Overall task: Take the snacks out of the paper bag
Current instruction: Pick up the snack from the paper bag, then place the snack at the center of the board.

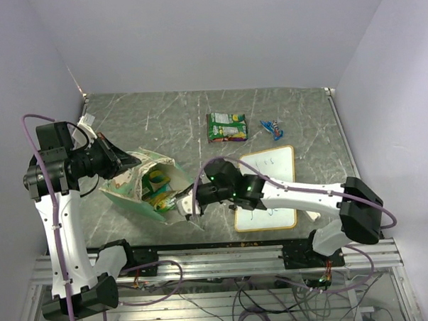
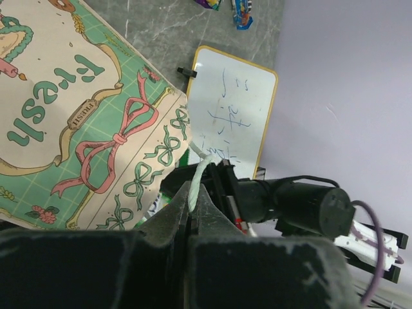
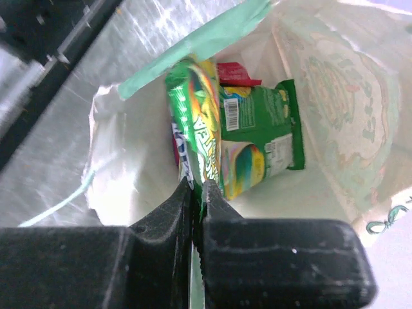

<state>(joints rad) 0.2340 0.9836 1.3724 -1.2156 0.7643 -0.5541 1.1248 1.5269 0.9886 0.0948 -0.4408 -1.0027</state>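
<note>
— Where is the paper bag (image 1: 133, 184) seen?

— At the left centre of the top view, lying on the grey table (image 1: 297, 107) with its mouth turned toward the lower right.

— How is the left gripper (image 2: 192, 194) set?

— Its jaws are pressed together on the thin string handle (image 2: 201, 170), as shown low in the left wrist view. The bag's printed side (image 2: 77, 116) fills the upper left there.

— And the right gripper (image 3: 197, 190)?

— It is placed at the bag's mouth. Its jaws are closed on the lower edge of a green packet (image 3: 196, 122) standing inside.

— What else is seen inside?

— A second green packet (image 3: 261, 129) is just right of the first, with a red packet (image 3: 237, 73) above it.

— What lies outside the bag?

— A green and purple packet (image 1: 227, 126) and a blue wrapped candy (image 1: 272, 128) are found at the upper centre of the top view, well apart from the bag. A whiteboard (image 1: 271, 169) lies below them.
</note>
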